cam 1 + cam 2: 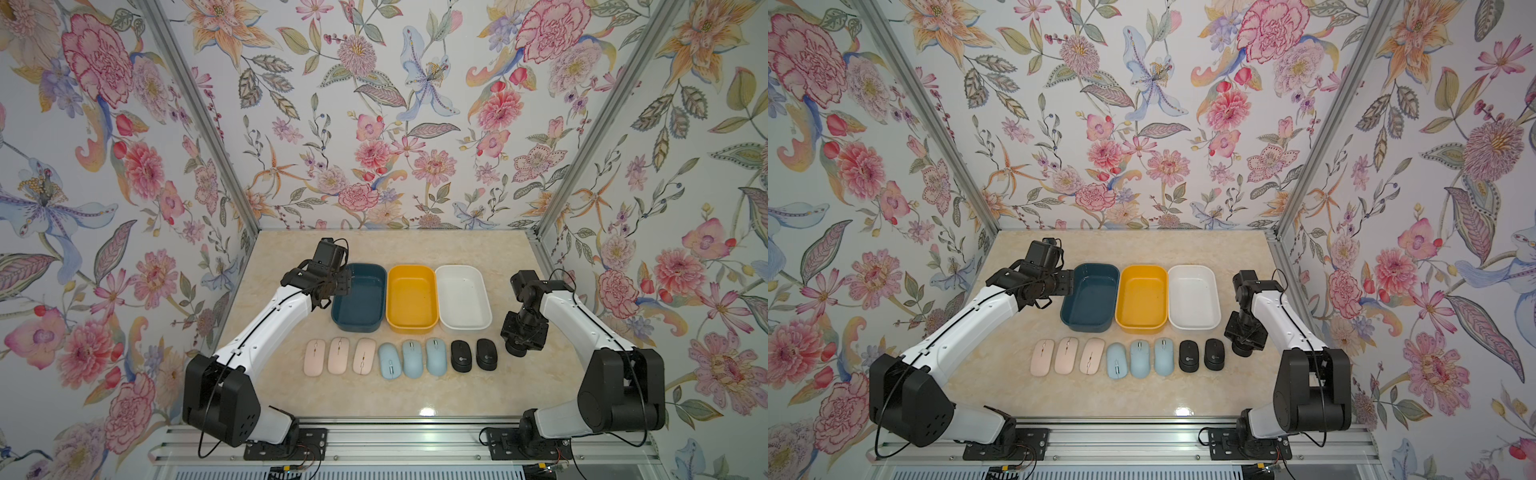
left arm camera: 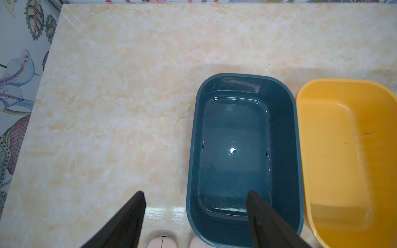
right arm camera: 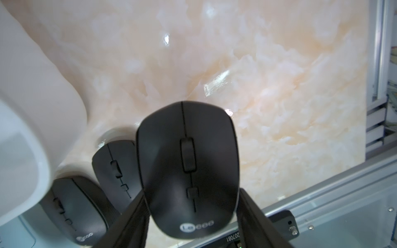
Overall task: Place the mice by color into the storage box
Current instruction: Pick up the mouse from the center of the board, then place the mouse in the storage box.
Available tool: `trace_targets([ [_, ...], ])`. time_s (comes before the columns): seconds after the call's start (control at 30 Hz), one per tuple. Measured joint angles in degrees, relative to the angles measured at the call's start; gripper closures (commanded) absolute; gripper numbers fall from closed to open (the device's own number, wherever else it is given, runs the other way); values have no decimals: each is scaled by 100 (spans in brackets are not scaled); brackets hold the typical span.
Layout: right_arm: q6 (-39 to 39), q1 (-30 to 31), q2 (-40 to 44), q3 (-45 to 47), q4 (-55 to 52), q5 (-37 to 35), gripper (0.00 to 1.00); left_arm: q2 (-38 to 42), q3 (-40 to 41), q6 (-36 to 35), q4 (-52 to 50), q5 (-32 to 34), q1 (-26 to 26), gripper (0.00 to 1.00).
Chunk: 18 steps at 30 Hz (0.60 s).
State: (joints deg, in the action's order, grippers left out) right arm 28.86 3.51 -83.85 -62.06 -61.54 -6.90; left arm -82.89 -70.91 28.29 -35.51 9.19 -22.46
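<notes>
Right claw pinching black mouse above table, two other black mice alongside. Left claw spread, hanging over blue box edge.

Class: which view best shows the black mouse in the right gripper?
Right wrist view: the oval black plastic mouse fills it, held by the right gripper. Both top views hide it beneath the gripper; left wrist view misses it.
</notes>
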Motion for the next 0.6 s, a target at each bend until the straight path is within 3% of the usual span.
trace_targets([
  [0.3, -20, 343, -70, -1606, -691, -66, 44, -2, 0, 0, 0, 0, 0, 23],
  [0.6, -66, 898, -986, -3008, -1040, -103, 44, 9, 0, 0, -2, 2, 0, 23],
])
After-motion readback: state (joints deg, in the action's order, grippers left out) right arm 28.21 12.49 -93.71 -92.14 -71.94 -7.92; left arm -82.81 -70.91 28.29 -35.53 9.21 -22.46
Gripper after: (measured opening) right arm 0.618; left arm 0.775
